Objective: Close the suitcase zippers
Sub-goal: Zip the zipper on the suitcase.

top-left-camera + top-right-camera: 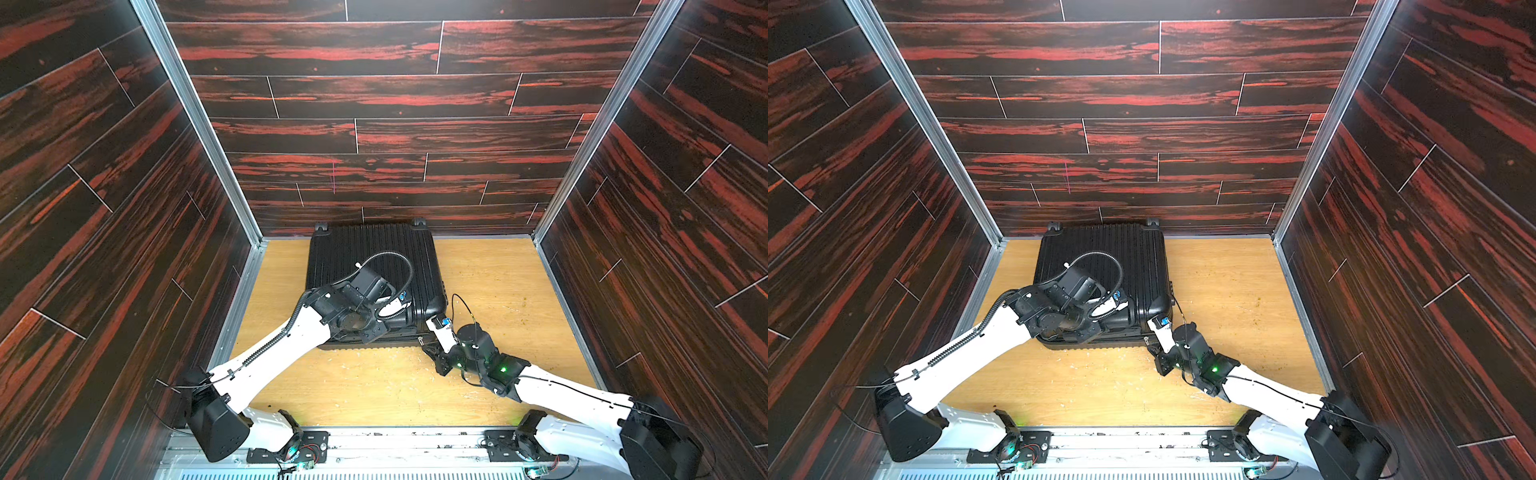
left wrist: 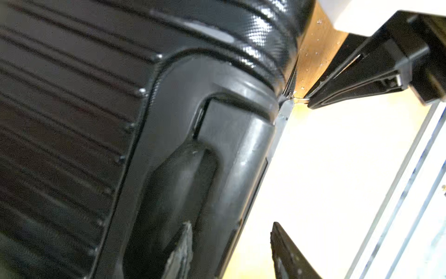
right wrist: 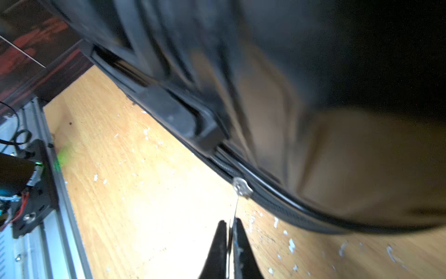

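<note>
Against the back wall (image 1: pixel 395 187) the suitcase (image 1: pixel 374 253) is laid flat, with free desk (image 1: pixel 498 282) at its right and near sides. At its near right corner a zipper pull (image 3: pixel 241 188) is pinched by the right gripper (image 3: pixel 230 224). The left gripper (image 2: pixel 230 224) is spread over the near edge.

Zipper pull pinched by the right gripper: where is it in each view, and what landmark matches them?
In both top views: zipper pull, a tiny glint on the near edge of the suitcase, by its right corner.
Left wrist: bright speck past the handle, at the rim.
Right wrist: silver slider on the zipper track, thin tab leading into the right gripper.
Landmark: that gripper, at the pull in every view.
</note>
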